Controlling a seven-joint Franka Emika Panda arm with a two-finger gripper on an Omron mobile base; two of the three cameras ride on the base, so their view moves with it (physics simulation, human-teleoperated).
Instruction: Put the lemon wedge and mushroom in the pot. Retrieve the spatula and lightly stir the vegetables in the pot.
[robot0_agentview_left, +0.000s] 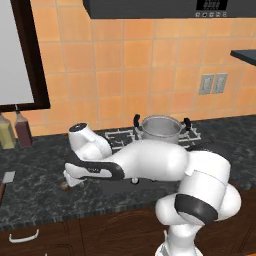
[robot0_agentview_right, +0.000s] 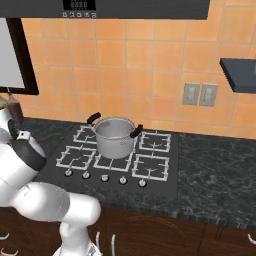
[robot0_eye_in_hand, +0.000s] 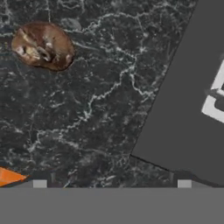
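Observation:
The mushroom (robot0_eye_in_hand: 43, 46), a brown lump with a tan patch, lies on the black counter at the upper left of the hand view, off to the side of my fingers. My gripper (robot0_eye_in_hand: 111, 183) is open, fingertips far apart with bare counter between them. From the left base camera the gripper (robot0_agentview_left: 73, 180) hangs low over the counter beside the mushroom (robot0_agentview_left: 64, 185). The steel pot (robot0_agentview_left: 160, 127) (robot0_agentview_right: 115, 136) stands on the stove. At the far left lies the spatula (robot0_agentview_left: 7, 178). An orange sliver (robot0_eye_in_hand: 9, 177) sits by one fingertip; I cannot tell whether it is the lemon wedge.
The dark stove plate (robot0_eye_in_hand: 188, 87) borders the counter right beside the hand. Two sauce bottles (robot0_agentview_left: 15, 130) stand against the tiled wall at the left. Cabinet drawers (robot0_agentview_left: 30, 235) run under the counter's front edge.

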